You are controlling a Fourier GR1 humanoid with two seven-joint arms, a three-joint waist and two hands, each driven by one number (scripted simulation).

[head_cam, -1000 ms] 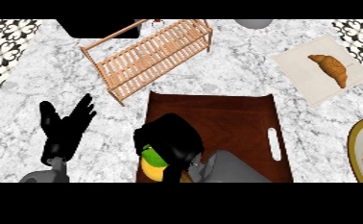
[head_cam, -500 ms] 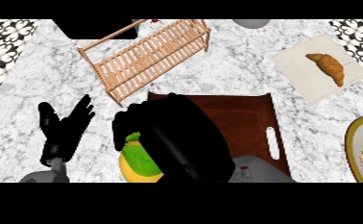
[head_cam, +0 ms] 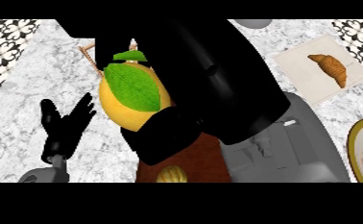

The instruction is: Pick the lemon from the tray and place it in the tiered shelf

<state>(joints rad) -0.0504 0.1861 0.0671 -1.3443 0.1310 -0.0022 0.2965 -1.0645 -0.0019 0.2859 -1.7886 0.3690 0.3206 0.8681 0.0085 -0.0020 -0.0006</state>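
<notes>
My right hand (head_cam: 212,83) fills the middle of the head view, raised close to the camera and shut on the lemon (head_cam: 127,100), a yellow fruit with green leaves. The hand and lemon hide most of the wooden tiered shelf (head_cam: 88,51), of which only a corner shows at the upper left. A patch of the dark brown tray (head_cam: 205,163) shows below the hand. My left hand (head_cam: 64,129) rests open at the lower left, fingers up.
A croissant (head_cam: 332,68) lies on a pale square board (head_cam: 312,81) at the upper right. A small yellow-brown item (head_cam: 171,175) sits on the tray at the bottom. A plate rim (head_cam: 355,143) shows at the right edge.
My right hand has lifted the lemon off the tray and up toward the camera, moving over the shelf. The left hand has not moved.
</notes>
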